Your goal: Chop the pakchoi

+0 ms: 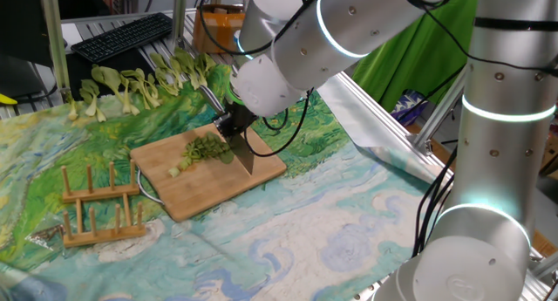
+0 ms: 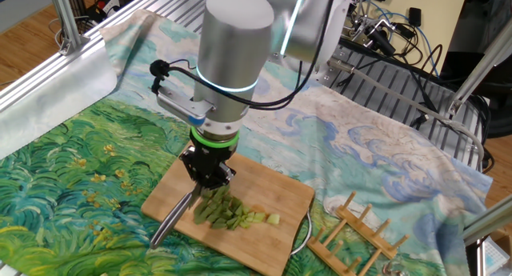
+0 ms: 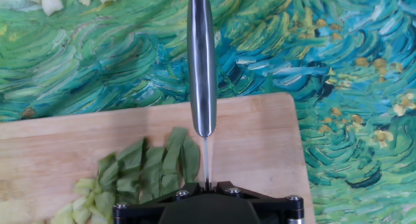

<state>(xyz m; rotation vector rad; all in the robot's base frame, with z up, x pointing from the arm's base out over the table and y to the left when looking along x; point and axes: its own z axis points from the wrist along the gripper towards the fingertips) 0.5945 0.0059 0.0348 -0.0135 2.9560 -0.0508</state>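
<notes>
hand view: fingers (image 3: 207, 185) tight on knife (image 3: 201, 68), blade beside pakchoi (image 3: 153, 165)

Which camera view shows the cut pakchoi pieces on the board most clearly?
The other fixed view: the pakchoi pieces lie heaped on the board. One fixed view shows them small beside the knife. In the hand view, the end effector hides part of them.

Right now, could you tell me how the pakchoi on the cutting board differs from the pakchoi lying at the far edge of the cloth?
The pakchoi on the board is cut into short pieces; the pakchoi along the cloth's edge are whole, stalk and leaves together. The cut pieces sit heaped on the cutting board beside the knife; the whole ones lie spread in a row on the painted cloth. Both show pale stalk and darker green leaf.
</notes>
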